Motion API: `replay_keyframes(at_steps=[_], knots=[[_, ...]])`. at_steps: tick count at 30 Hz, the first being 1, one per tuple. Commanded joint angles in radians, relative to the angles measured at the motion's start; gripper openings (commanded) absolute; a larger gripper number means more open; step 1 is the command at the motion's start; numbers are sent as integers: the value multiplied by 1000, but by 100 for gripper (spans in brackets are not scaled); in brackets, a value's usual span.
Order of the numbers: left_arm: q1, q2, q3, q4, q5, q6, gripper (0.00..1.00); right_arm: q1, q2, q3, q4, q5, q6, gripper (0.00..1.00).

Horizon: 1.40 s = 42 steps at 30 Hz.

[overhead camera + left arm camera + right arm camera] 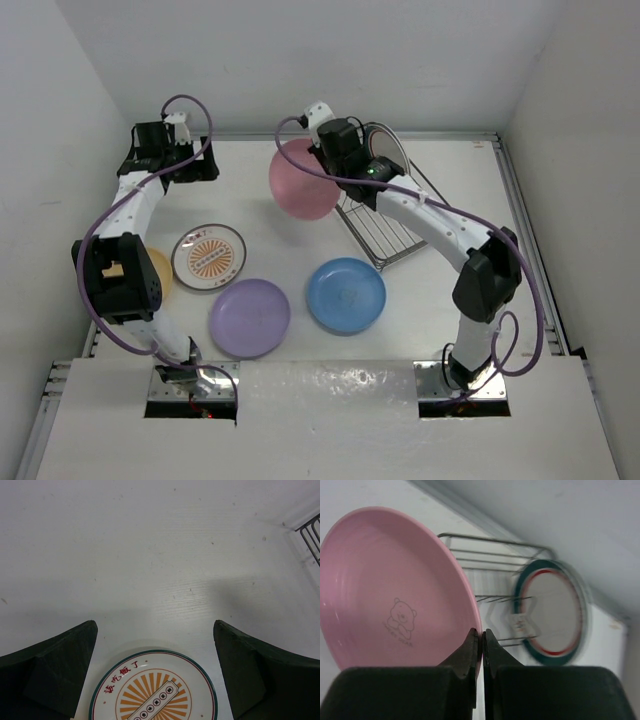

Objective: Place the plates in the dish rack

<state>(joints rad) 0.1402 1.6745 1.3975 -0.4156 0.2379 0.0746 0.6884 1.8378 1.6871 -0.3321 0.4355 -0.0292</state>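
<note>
Left tool (155, 625) idle; right tool (481, 635) holds pink plate (395, 590) just left of dish rack (485, 560).
Left: wide open, empty, over sunburst plate (155, 690). Right: pinched on rim. Next I'd line it edge-on with a free slot, clear of green-rimmed plate (555, 612) standing inside. Purple plate (249, 317), blue plate (345, 295) wait on surface (460, 190).

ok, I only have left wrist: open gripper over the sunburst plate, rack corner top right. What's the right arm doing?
Observer: The right gripper is shut on the rim of the pink plate, holding it up on edge just left of the dish rack.
Operator: Anything in the rack?
Observer: A green-rimmed plate stands on edge at its far end.
Operator: What else is out?
Observer: A purple plate and a blue plate lie flat on the table; a yellow-orange plate is partly hidden.
</note>
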Motion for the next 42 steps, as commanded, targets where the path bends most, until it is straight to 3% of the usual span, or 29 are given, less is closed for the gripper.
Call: replay_keyframes(at_steps=[1,9,17,42], knots=[[6,5,35,14,-14,11,97,-13,-55,59,74,247,-271,0],[9,4,11,18,-9,14,97,-59,-38,43,332,546,-593,0],[12,2,5,18,1,19,97,-61,40,-72,780,651,-989,0],[24,-1,-34,23,3,37,97,-61,181,-237,1168,680,-1256,0]])
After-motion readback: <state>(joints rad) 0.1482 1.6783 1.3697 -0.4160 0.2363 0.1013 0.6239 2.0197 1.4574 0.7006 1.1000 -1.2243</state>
